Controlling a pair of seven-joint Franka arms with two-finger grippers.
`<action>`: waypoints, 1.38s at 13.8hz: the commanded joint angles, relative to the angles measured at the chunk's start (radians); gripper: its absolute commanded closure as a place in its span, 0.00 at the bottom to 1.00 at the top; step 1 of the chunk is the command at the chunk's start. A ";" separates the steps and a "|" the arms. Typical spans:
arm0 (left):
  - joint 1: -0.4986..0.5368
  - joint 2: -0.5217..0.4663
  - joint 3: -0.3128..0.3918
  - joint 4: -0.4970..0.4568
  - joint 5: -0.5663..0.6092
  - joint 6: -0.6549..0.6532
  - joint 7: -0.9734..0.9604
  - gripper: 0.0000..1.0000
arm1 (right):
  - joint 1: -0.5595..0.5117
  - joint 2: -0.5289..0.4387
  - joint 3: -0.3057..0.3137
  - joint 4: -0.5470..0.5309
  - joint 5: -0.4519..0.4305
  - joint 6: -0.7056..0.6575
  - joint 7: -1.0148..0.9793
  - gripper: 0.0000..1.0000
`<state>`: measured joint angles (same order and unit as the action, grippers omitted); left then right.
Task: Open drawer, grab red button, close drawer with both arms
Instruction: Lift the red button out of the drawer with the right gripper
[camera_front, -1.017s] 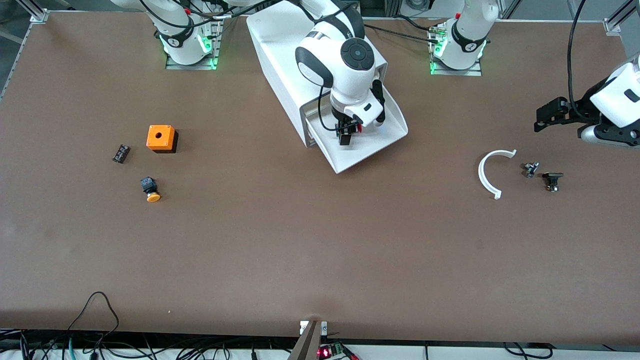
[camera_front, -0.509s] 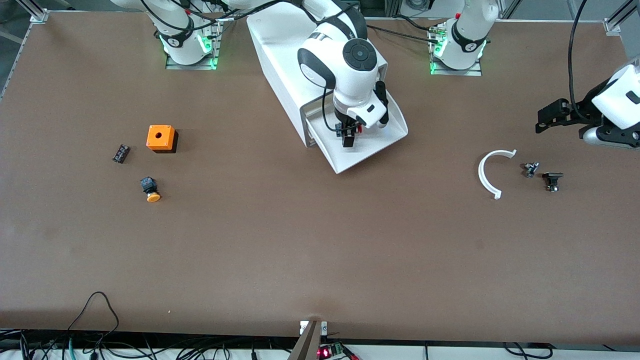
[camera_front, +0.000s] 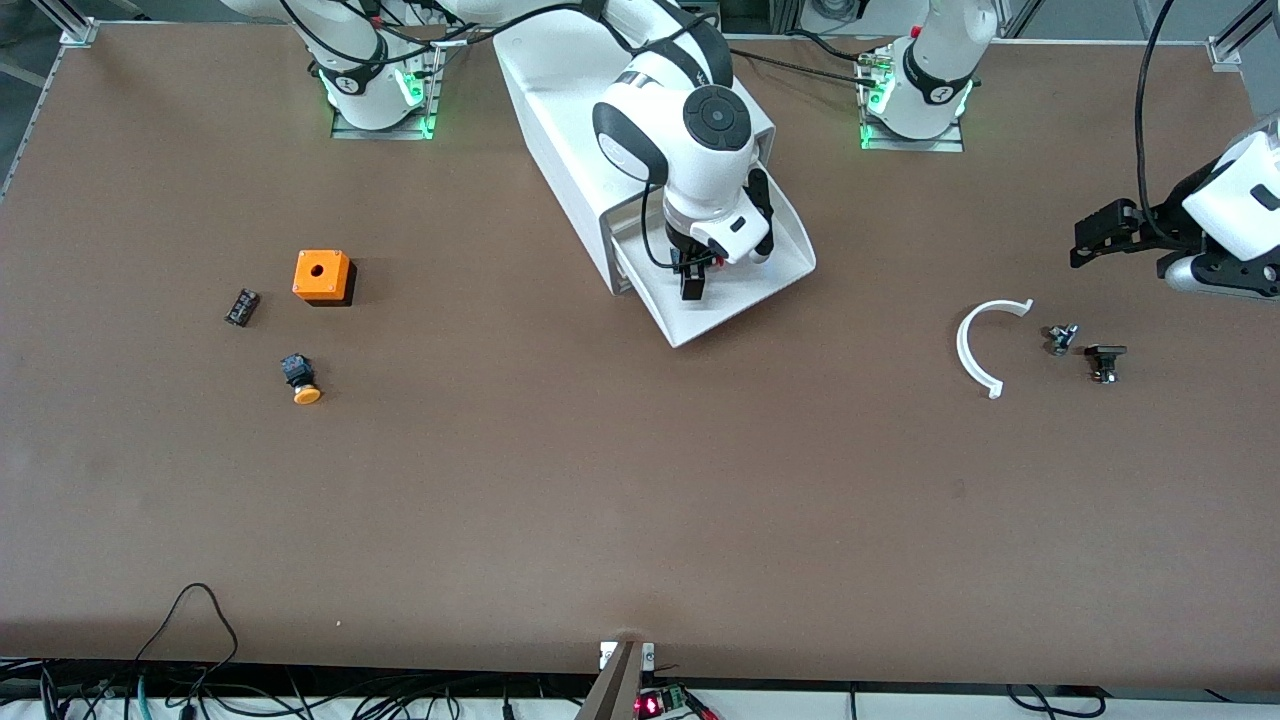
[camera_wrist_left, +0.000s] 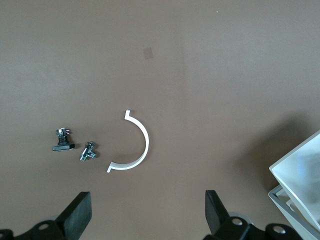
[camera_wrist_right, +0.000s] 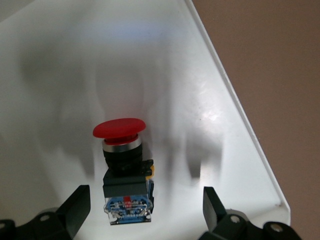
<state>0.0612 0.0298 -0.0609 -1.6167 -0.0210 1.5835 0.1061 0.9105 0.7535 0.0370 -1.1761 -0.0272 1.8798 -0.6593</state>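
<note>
Toward the right arm's end of the desk (camera_front: 520, 500): a small black part (camera_front: 241, 306), an orange box with a hole (camera_front: 321, 275), and an orange-capped button (camera_front: 299, 379) nearer the front camera than both.

Mid-desk: white cabinet (camera_front: 560, 120) with its drawer (camera_front: 735, 300) pulled out. The right gripper (camera_front: 690, 275) hangs over the drawer tray, pointing down. In the right wrist view its fingers (camera_wrist_right: 75, 207) are spread wide, holding nothing, with the button (camera_wrist_right: 122, 167) lying between them on the drawer floor; red cap and black body are both visible, and neither finger touches it. In the front view the button is mostly hidden by the gripper.

Toward the left arm's end: a white curved strip (camera_front: 978, 345), then a small metal fitting (camera_front: 1061, 338) and a black clip-like part (camera_front: 1104, 360) just beside it. The left gripper (camera_front: 1095, 235) waits in the air over the desk by these parts, fingers (camera_wrist_left: 77, 215) apart and empty.
</note>
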 joint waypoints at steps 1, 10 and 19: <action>-0.001 0.016 -0.002 0.032 0.021 -0.011 -0.008 0.00 | -0.002 0.039 0.004 0.042 -0.005 -0.011 -0.011 0.03; -0.001 0.015 0.000 0.034 0.013 -0.013 -0.008 0.00 | 0.001 0.038 0.003 0.053 -0.026 -0.027 -0.014 0.80; 0.000 0.016 0.001 0.032 0.012 -0.013 -0.009 0.00 | -0.044 -0.052 -0.109 0.219 -0.040 -0.200 0.090 0.88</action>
<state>0.0612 0.0318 -0.0607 -1.6162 -0.0210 1.5835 0.1040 0.8828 0.7182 -0.0647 -0.9648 -0.0645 1.6894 -0.6371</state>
